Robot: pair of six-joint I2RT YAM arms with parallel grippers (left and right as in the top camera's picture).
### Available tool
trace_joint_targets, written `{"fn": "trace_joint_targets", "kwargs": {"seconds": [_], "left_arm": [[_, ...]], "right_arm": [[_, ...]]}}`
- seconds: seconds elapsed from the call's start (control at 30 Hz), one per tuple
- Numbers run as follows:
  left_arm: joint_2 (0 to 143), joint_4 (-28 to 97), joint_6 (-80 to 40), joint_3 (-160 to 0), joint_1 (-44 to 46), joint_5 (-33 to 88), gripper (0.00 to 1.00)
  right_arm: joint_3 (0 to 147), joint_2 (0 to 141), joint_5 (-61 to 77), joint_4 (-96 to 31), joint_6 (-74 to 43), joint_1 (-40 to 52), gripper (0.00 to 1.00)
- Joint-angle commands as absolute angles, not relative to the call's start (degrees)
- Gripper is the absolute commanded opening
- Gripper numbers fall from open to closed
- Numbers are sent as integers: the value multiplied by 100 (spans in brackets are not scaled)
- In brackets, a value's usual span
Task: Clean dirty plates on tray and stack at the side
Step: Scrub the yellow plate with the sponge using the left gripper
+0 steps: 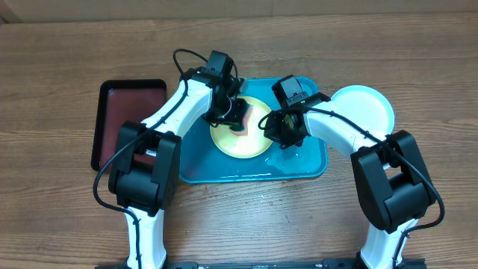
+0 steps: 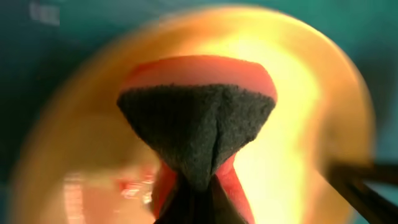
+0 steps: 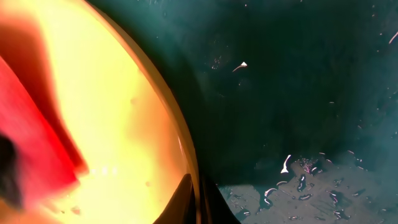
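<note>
1. Between the left fingers (image 1: 233, 113), a red sponge (image 2: 196, 124) with a dark scouring face is sitting, clamped tight.
2. Directly beneath those fingers, the yellow-green plate (image 1: 240, 140) is lying on the cyan-blue tray (image 1: 302, 170). The left wrist view is blurring, so contact between sponge and plate cannot be confirmed.
3. The right fingers (image 1: 282, 133) are pinching together on that plate's right rim.
4. Just beside the right fingers, the tray floor is carrying water droplets (image 3: 292, 186).
5. Beyond the right fingers, off the tray, the pale cyan plate (image 1: 364, 108) is resting on the desk (image 1: 60, 45), just beside the tray's corner.
6. Outward of the left fingers, a black tray (image 1: 123, 112) with a dark red inside is lying on the desk.
</note>
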State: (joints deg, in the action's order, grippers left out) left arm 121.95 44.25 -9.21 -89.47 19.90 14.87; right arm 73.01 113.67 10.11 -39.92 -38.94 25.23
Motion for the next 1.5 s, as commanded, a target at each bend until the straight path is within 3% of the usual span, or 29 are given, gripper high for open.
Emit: {"fn": "trace_joint_targets", "kwargs": {"seconds": [0.0, 0.1, 0.27, 0.4, 0.67, 0.9, 1.0, 1.17, 1.33, 1.47], "left_arm": [[12160, 4318, -1977, -8934, 1994, -600, 4], [12160, 4359, -2193, -8934, 1994, -1227, 4], [12160, 4781, -2189, -8934, 1994, -1184, 4], [12160, 5441, -1831, -8934, 1994, -353, 4], [12160, 6250, 572, -8934, 1994, 2569, 4], [12160, 5612, 834, -8934, 1994, 2932, 4], [12160, 5063, 558, -8934, 1994, 2502, 4], [12160, 4499, -718, -8934, 1994, 366, 4], [12160, 4757, -2171, -8934, 1994, -1959, 4], [12160, 5183, -2624, -8936, 1994, -2353, 4]], "right_arm": [[7048, 11544, 558, -4084, -3763, 2552, 4], [7048, 11544, 558, -4084, -3760, 2552, 4], [7048, 11544, 558, -4077, -3763, 2552, 4], [7048, 11544, 563, -4084, -3760, 2552, 4], [7048, 11544, 633, -4082, -3763, 2552, 4], [7048, 11544, 716, -4106, -3743, 2589, 4], [7046, 11544, 714, -4139, -3741, 2657, 4], [7046, 11544, 692, -4106, -3721, 2770, 4], [7046, 11544, 646, -4080, -3721, 2808, 4], [7046, 11544, 646, -4073, -3721, 2808, 4]]}}
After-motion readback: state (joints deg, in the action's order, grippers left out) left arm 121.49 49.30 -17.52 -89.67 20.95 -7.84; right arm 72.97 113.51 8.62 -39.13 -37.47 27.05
